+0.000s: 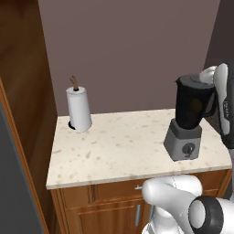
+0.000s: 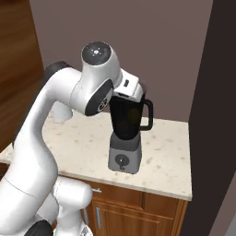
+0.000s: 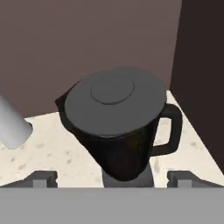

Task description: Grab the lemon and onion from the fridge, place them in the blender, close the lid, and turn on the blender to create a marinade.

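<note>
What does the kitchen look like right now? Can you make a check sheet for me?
Surface: speckled cream counter on wooden cabinets.
Job's things: blender upright on the counter, lid on its jar; a yellowish glow shows inside the dark jar.
Clutter: paper-towel roll standing at the counter's back left.
Grippers: gripper open, above the blender, holding nothing.
Cables: nothing seen.
Surroundings: brown wall behind, tall wooden cabinet on the left.

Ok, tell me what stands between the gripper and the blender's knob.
The blender's lidded jar does. The open gripper hangs above the lid, which sits on the blender; the knob faces the bare counter in front.
</note>
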{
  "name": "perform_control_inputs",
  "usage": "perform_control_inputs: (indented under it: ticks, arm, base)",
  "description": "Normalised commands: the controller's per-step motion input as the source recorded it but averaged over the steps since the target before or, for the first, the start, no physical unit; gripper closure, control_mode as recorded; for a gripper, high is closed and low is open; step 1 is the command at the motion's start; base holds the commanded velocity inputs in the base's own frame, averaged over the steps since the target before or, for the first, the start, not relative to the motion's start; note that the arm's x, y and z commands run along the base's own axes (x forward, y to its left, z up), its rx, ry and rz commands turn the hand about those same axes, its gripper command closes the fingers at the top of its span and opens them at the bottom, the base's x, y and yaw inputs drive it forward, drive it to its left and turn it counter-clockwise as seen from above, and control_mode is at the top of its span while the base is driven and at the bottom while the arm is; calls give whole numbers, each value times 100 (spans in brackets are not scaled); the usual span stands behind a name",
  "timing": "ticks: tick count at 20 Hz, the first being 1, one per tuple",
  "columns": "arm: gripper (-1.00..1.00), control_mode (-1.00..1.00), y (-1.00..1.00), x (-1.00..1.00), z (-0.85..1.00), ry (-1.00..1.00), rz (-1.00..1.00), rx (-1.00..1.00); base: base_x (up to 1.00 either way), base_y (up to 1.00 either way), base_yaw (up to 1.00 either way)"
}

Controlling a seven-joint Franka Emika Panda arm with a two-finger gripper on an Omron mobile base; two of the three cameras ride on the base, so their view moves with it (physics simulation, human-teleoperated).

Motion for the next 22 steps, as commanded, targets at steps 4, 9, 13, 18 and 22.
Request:
perform_control_inputs:
  ticks: [4,9,13,18,22]
  arm:
    - [-100,-100,2,-100,-66,-18,34,0]
    - [-100,-100,0,-99,-71,-17,36,-1]
    - [-100,-100,-1,-64,-67,-11,36,-2]
    - [-100,-100,-14,-6,-58,-11,39,-3]
    - [-100,-100,-3,0,-71,-5,39,-4]
  base:
    - [0,0,0]
    - [0,0,0]
    - [0,0,0]
    - [0,0,0]
    - [0,0,0]
